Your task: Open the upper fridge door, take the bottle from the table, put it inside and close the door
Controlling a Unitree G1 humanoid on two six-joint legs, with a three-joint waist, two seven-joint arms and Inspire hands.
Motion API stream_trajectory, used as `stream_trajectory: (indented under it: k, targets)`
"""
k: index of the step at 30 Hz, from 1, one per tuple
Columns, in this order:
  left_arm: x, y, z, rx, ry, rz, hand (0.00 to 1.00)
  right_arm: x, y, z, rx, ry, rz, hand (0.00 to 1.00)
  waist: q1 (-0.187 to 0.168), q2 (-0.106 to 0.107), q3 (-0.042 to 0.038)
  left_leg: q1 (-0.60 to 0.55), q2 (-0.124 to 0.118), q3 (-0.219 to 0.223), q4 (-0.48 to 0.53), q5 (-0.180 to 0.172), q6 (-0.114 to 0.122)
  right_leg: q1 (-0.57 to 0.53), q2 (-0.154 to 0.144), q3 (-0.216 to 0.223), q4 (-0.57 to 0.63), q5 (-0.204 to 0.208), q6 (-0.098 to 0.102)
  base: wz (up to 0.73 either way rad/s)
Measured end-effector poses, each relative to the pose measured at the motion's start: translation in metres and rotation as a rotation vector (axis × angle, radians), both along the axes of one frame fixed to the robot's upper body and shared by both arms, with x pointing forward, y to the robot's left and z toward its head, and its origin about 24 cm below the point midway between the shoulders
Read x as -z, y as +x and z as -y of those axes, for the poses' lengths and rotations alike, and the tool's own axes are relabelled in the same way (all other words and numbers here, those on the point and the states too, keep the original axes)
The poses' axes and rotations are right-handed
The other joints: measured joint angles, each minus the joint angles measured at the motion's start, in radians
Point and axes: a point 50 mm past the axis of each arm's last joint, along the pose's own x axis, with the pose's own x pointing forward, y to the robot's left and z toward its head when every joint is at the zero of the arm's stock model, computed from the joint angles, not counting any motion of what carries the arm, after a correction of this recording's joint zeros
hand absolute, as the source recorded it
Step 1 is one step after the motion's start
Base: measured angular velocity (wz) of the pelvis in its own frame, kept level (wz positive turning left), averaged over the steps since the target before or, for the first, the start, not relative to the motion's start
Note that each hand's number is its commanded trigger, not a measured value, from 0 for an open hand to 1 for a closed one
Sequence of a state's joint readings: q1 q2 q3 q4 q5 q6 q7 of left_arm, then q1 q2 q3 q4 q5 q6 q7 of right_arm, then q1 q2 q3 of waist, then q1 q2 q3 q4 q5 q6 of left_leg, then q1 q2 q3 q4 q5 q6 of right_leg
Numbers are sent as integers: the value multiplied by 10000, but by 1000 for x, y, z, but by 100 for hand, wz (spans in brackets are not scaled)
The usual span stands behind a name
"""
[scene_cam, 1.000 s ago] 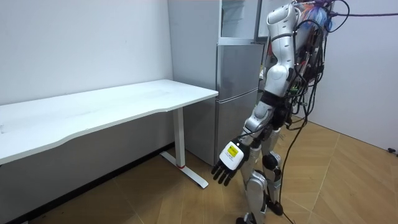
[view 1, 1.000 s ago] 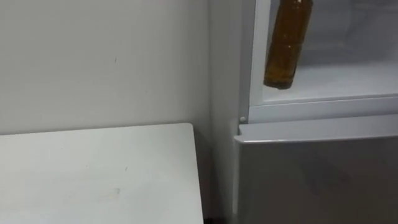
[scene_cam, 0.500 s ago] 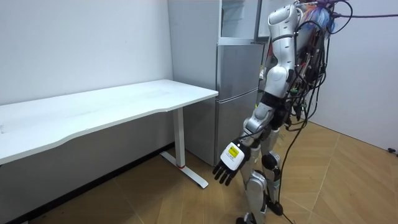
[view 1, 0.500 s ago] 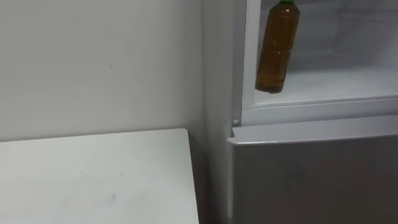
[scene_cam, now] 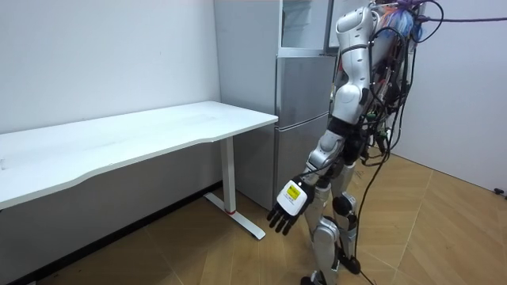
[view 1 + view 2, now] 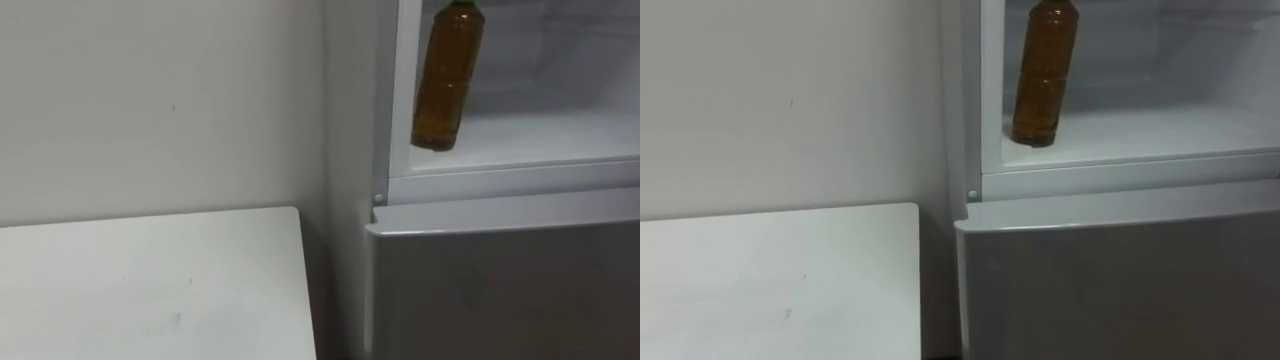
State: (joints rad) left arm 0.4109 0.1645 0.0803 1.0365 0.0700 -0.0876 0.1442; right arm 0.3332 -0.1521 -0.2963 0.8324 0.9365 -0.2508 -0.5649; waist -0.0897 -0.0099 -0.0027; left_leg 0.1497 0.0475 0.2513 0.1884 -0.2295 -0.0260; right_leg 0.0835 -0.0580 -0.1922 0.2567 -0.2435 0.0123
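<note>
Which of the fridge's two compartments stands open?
The upper compartment: its white inside shows, with the brown bottle at its left edge; the lower compartment's grey door is shut.

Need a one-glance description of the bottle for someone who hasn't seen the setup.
Find the grey fridge beside the end of the white table. Its upper compartment stands open, white inside; the bottle is at its front left corner. Slim, clear, full of amber-brown liquid, green cap, slightly tilted: the one dark thing against the white.
</note>
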Motion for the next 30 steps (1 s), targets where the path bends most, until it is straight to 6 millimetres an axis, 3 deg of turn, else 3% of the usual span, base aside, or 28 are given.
stream_trajectory:
  k: [6, 13, 17, 24, 30]
  targets:
    - [-4, -5, -11, -695, 371, 118, 0, -24, 14, 26, 1677, -838, 1364, 0, -170, -108, -5, -61, -19, 11, -3, 0, 0, -42, -19, 8, 16, -39, 28, 0]
    - [-10, -8, -23, -1371, 841, 435, 0, -56, 13, 68, 3827, -2012, 2210, 0, -248, -485, -9, -179, -54, 9, -50, 3, 4, -192, -50, 1, 6, -51, 38, 0]
    - [-12, -6, -28, -1453, 1020, 642, 0, -81, 20, 86, 4317, -2946, 3076, 0, -439, -532, 8, -195, -65, 7, -47, 2, 4, -183, -59, -13, -14, -52, 43, 0]
    - [-15, 5, -31, -1308, 1074, 1165, 0, -122, 37, 103, 4588, -4203, 4395, 0, -458, -691, -28, -339, -62, 23, 26, 2, 3, -331, -65, -2, 38, -71, 46, 0]
    - [-15, 5, -32, -1267, 1015, 1144, 0, -162, 58, 115, 4317, -5306, 5600, 0, -513, -824, 17, -343, -63, 91, 9, 2, 3, -319, -64, -3, 8, -68, 49, 1]
